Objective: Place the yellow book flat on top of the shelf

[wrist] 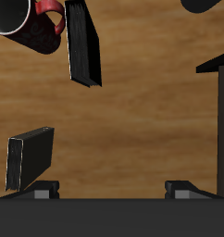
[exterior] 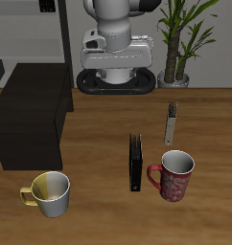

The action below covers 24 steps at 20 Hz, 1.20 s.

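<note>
Looking down from the front, the exterior view has the yellow book point(exterior: 171, 122) standing upright on its edge on the wooden table point(exterior: 89, 206), a thin sliver with a greyish edge, farther back than the red mug point(exterior: 174, 175) and well apart from the shelf point(exterior: 32, 115). The shelf is a low matte-black block at the table's side, reaching toward the back. The black book point(exterior: 135, 163) also stands upright, just beside the red mug, and a yellow mug point(exterior: 49, 194) sits near the table's front edge, in front of the shelf. The red mug's side carries a mottled pattern; any lettering on it or on the books is too small to make out. The robot arm point(exterior: 113, 38) rises white and grey at the table's back, its fingers not distinguishable from this angle. Beside it is a potted plant point(exterior: 180, 38), and behind them a pale wall and a dark shelving frame point(exterior: 51, 29). In the wrist view the gripper point(wrist: 114, 190) hangs above bare wood grain with its two grey fingertips point(wrist: 47, 190) spread wide, holding nothing. The yellow book point(wrist: 29, 155) looks dark here with a pale grey edge, standing close to one fingertip but not between the two. The black book point(wrist: 83, 42) stands farther off next to the red mug point(wrist: 17, 14), and a corner of the shelf point(wrist: 220, 111) cuts in as a flat black shape. The table point(wrist: 142, 102) is a warm brown board, evenly lit with no visible shadows under the objects.
</note>
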Available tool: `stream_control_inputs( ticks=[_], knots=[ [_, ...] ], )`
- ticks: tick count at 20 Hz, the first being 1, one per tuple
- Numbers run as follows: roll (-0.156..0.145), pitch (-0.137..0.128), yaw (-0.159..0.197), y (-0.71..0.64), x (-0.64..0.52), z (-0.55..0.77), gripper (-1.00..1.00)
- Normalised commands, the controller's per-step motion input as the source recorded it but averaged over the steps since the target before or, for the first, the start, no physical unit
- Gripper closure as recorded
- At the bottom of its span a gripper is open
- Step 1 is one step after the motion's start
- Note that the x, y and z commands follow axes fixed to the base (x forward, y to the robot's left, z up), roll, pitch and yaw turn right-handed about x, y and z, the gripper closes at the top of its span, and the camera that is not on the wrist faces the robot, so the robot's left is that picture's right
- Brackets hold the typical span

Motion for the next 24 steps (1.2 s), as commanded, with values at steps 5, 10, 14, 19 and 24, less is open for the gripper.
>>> stream_control_inputs(
  ticks=[5, 10, 14, 19, 24],
  knots=[
    [-0.028, -0.013, -0.009, 0.03, -0.04, 0.03, -1.0],
    [-0.061, -0.01, -0.032, 0.17, -0.03, -0.05, -1.0],
    [-0.015, -0.029, -0.021, 0.46, -0.12, -0.1, -1.0],
    [0.035, -0.008, 0.001, 0.45, -0.06, -0.09, -1.0],
    [0.009, -0.002, 0.005, 0.55, -0.02, -0.18, -1.0]
  ],
)
